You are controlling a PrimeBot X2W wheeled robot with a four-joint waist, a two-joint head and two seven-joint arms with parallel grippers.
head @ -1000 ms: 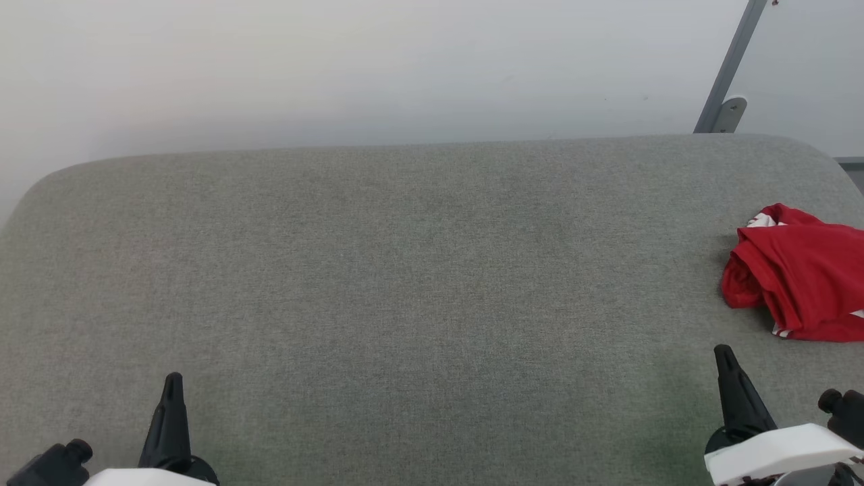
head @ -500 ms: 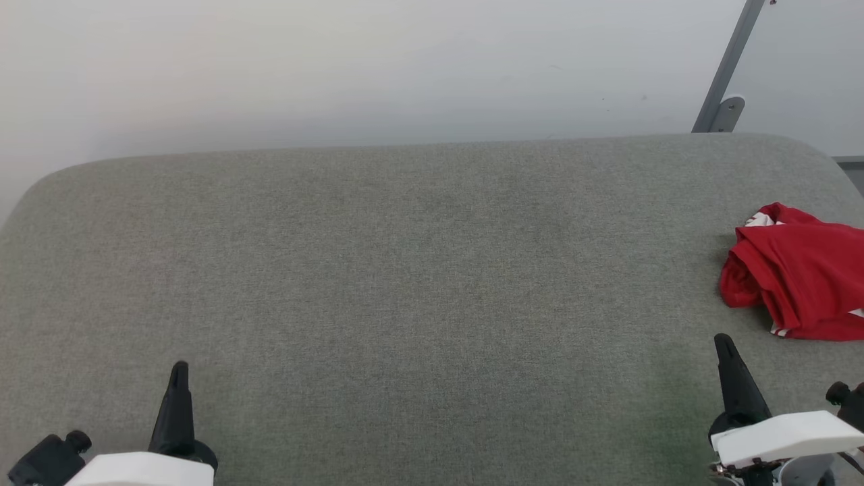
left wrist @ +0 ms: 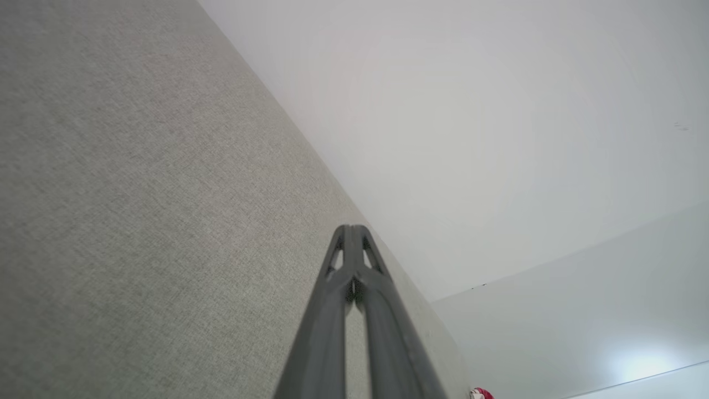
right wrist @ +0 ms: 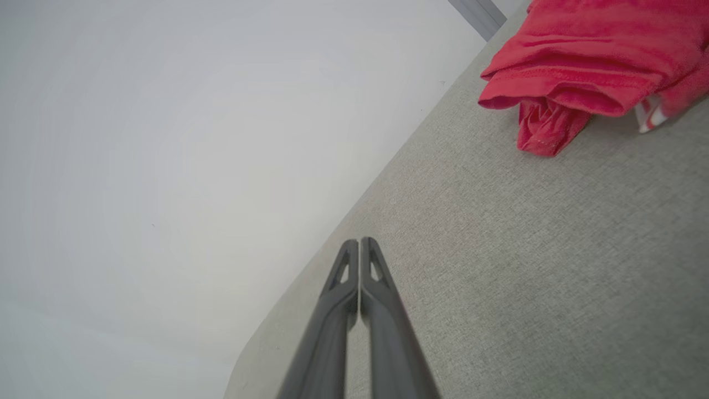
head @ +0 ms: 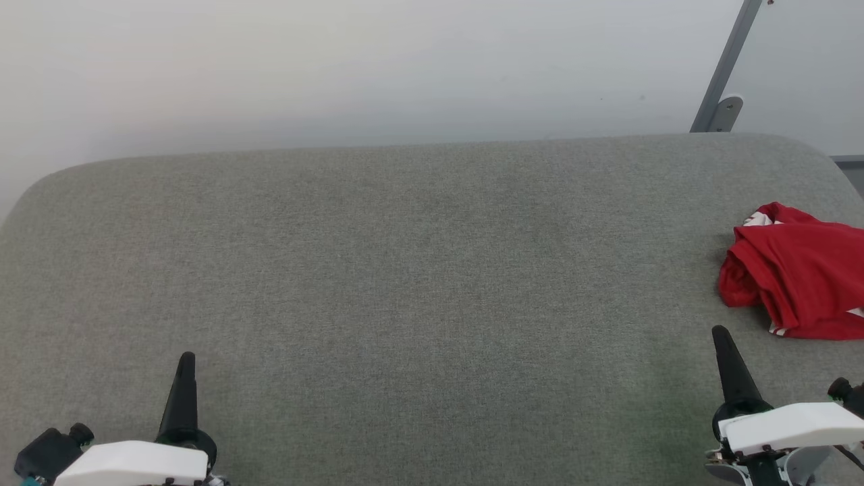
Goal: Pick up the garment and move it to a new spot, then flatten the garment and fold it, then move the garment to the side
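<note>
Surface: a grey woven-fabric top [head: 405, 270] with rounded far corners spans the head view from side to side.
Wall: a plain pale wall [head: 337, 61] stands behind the far edge.
Garment: the garment [head: 800, 280] lies crumpled in a loose red heap on the surface at the robot's far right, cut by the picture's edge. White-and-red striped trim peeks out at its far and near sides.
Right gripper: the right gripper [head: 720, 332] is at the lower right, its fingers pressed together tip to tip and holding nothing. It is near the garment's near side but apart from it.
Left gripper: the left gripper [head: 187, 356] is at the lower left, its fingers likewise pressed together and empty, well apart from the garment.
Strut: a grey metal strut [head: 732, 54] leans by the wall behind the far right corner.
Bracket: a small pale bracket [head: 729, 108] sits at the strut's foot.
</note>
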